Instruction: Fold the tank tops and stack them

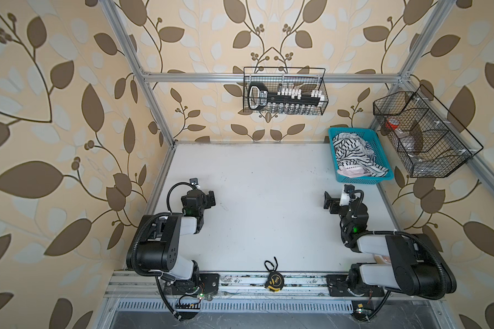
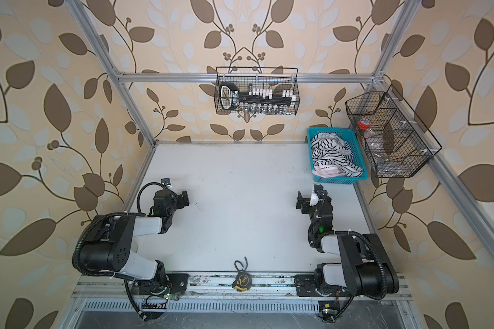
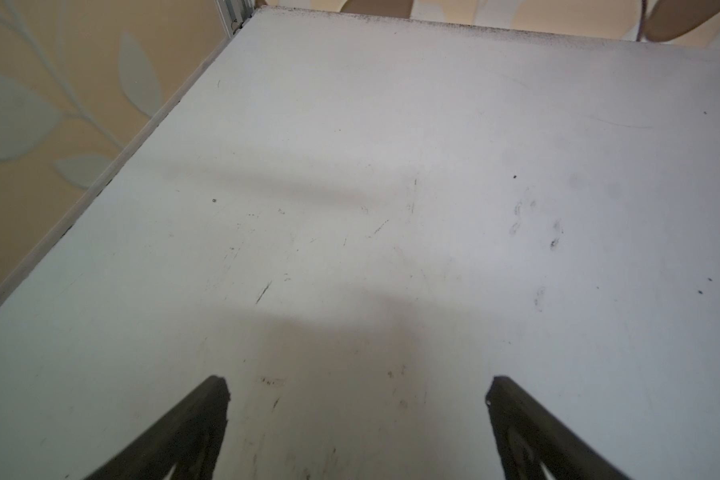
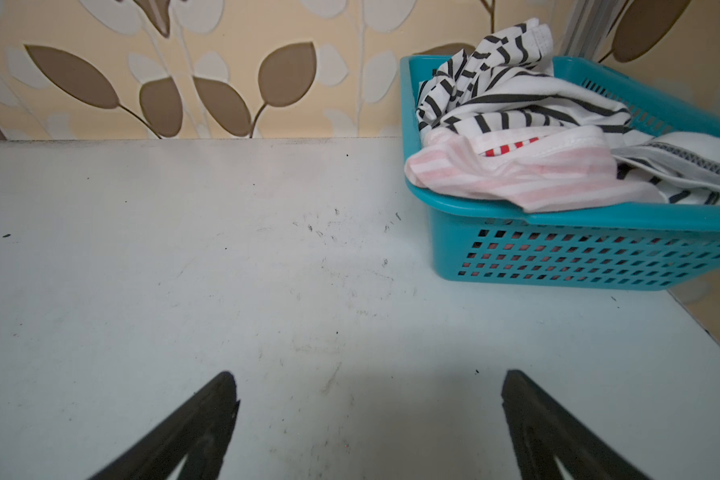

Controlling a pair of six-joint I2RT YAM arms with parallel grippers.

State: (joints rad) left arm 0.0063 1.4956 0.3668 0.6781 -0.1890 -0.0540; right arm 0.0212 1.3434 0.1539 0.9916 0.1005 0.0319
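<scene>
1. Both top views, containers. The tank tops are seen heaped and unfolded inside the turquoise basket. The basket is set at the far right corner of the worktop. A black-and-white top is piled uppermost. A red-and-white top, reading pale pink, is draped at the near rim. A third top cannot be told apart from this height.
2. Both top views, other holders. A wire basket is hung on the back rail; a black rack with white blocks and a row of small vials is held in it. A divided wire basket is hung on the right rail. A red-capped item is noted toward its far end, with clear wrapping in the nearer compartments. A tape measure is laid on the front rail between the arm bases.
3. Both top views, arms. The left pincer is held over the left side of the worktop. The right pincer is held over the right side, near the turquoise basket but apart from it.
4. Left wrist view. The fingers are seen spread wide, with nothing between them; only scuffed worktop is shown.
5. Right wrist view. The fingers are likewise spread and empty. The turquoise basket is seen ahead. The black-and-white top is mounded above its rim, and the red-and-white top is spilled over the near edge, with a small patch of bright red stripes exposed. Pink is glimpsed through the mesh wall.
</scene>
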